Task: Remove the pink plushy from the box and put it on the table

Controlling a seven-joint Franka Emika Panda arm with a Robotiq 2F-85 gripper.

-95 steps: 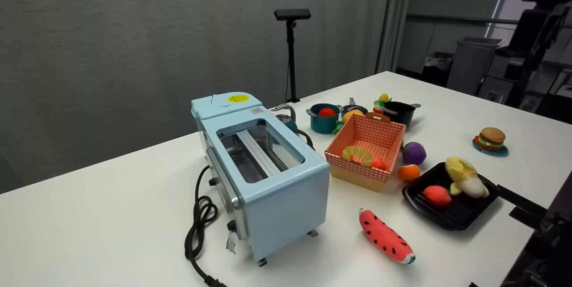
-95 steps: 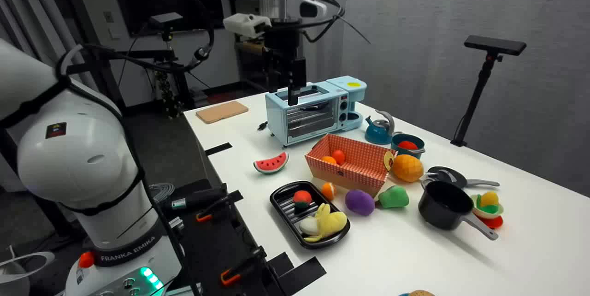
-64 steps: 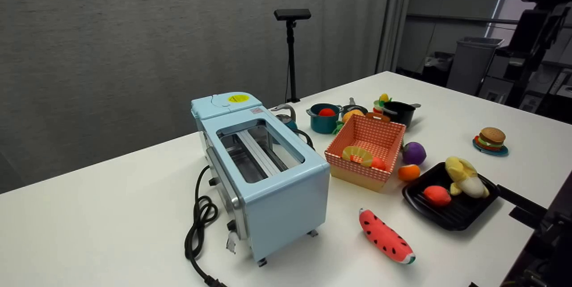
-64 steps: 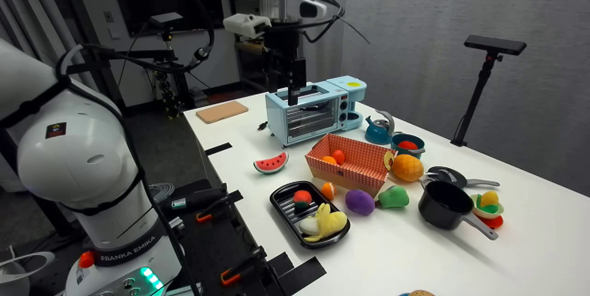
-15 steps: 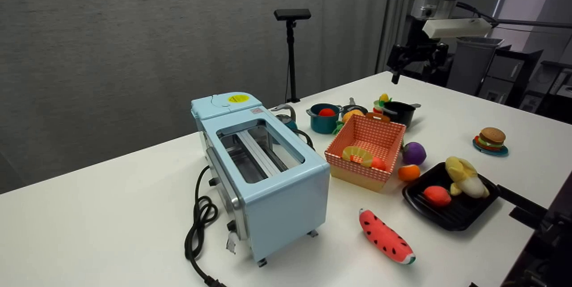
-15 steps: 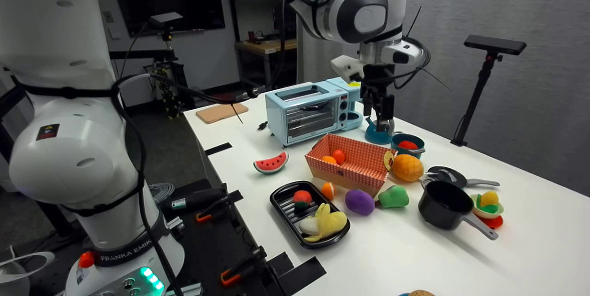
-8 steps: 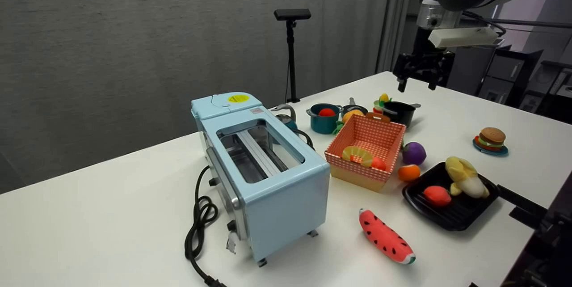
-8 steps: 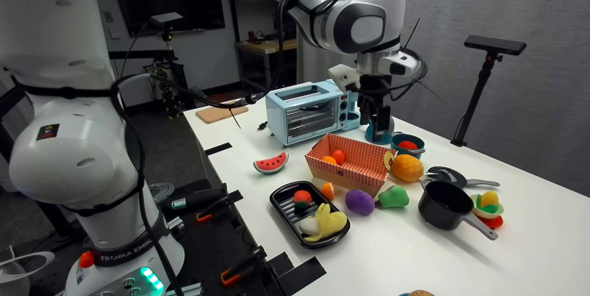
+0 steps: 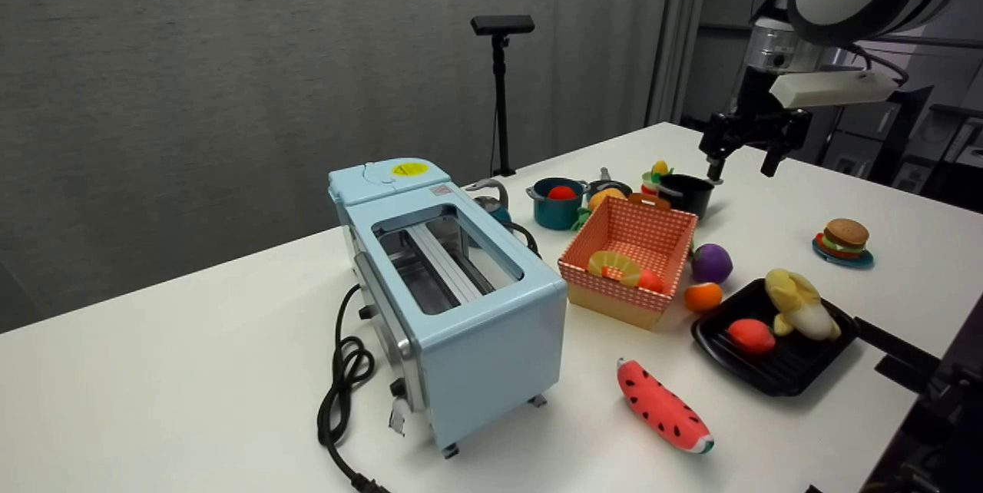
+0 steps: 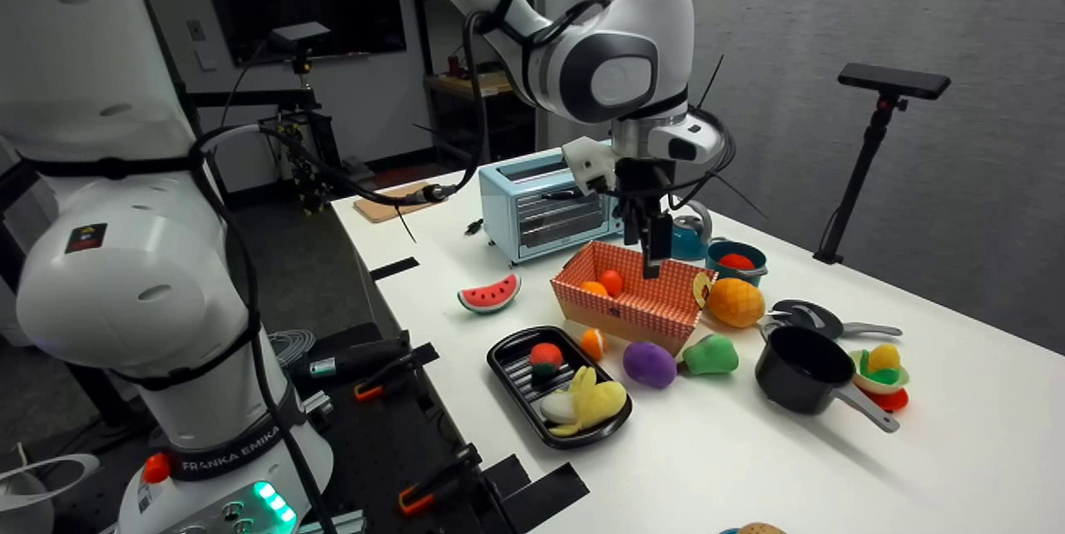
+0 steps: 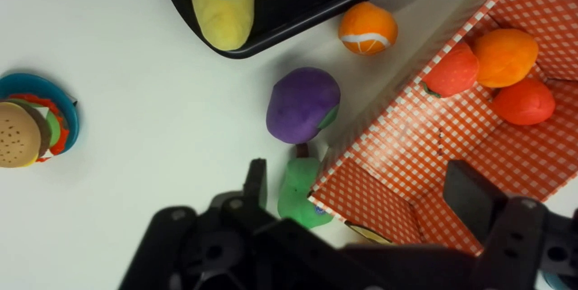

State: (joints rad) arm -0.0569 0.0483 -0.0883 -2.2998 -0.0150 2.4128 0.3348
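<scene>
While the black claw [image 9: 743, 170] hangs in the air with its fingers well apart, the pink plushy [image 11: 453, 71] lies inside the gingham box [image 11: 404, 141].
From where I stand, the box shows red-and-white checks inside and tan outside; near it sit a rounded purple soft toy [image 11: 301, 105] and a glossy black tray [image 10: 520, 380]. The pink plushy is a small, faintly dotted lump, pinkish red with green at one end, right beside an orange toy fruit [image 11: 508, 57]. Smooth and white, the table [image 10: 715, 442] stands before a grey, textured curtain [image 9: 230, 94].
</scene>
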